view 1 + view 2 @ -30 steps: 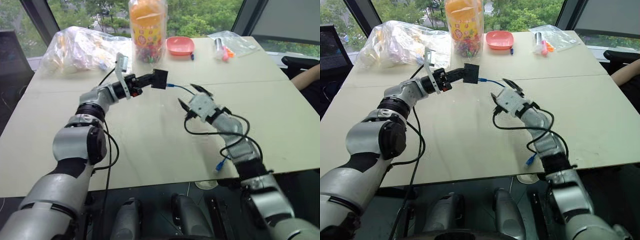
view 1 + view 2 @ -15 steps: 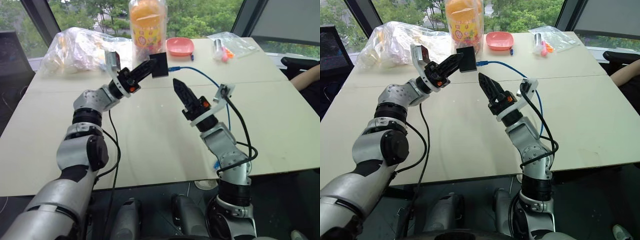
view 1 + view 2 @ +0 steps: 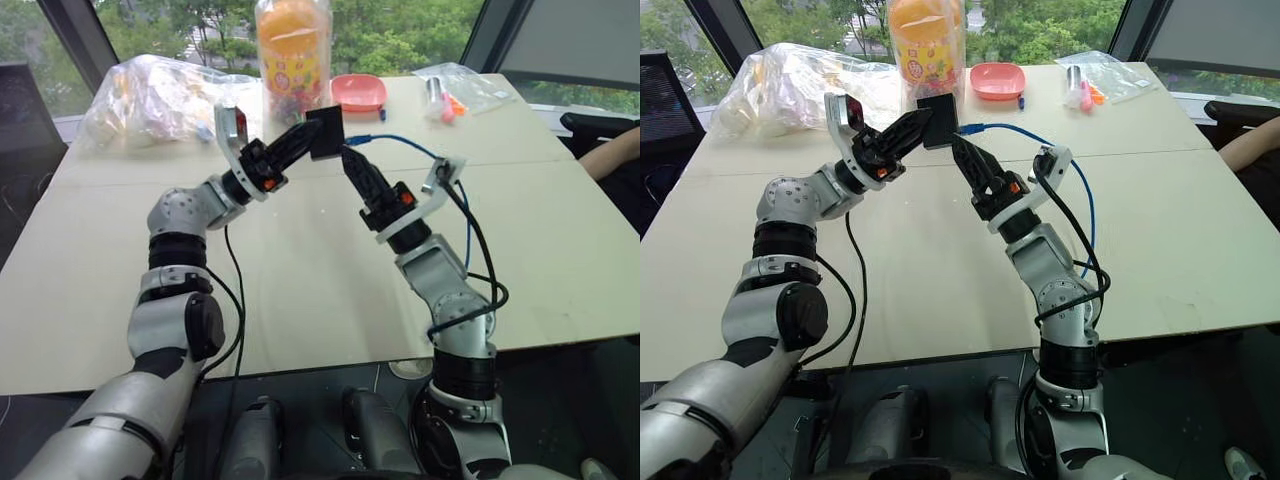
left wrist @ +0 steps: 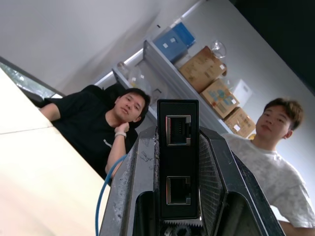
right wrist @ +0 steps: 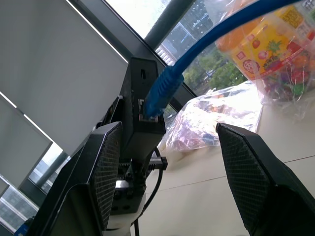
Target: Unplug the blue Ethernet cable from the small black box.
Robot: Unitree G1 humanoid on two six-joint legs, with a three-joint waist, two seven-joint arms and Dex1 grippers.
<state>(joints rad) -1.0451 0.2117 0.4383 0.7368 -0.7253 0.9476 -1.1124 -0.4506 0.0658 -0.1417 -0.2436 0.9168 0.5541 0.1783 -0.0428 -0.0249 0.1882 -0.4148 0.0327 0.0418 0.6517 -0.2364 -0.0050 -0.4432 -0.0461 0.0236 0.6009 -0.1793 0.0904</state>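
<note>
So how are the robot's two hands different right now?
The left gripper has its jaws shut on the small black box, held up off the table; the right gripper has its jaws open and holds nothing. The box sits inside the left gripper, while the right gripper only reaches toward the blue Ethernet cable, plugged into the box. Both have black fingers.

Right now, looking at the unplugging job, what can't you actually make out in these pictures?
- Left wrist view: the small black box shows two empty ports; its plugged side faces away.
- Head views: the blue Ethernet cable passes behind the right gripper and arm, far end hidden.
- Right wrist view: the plug's latch is too small to see.
</note>
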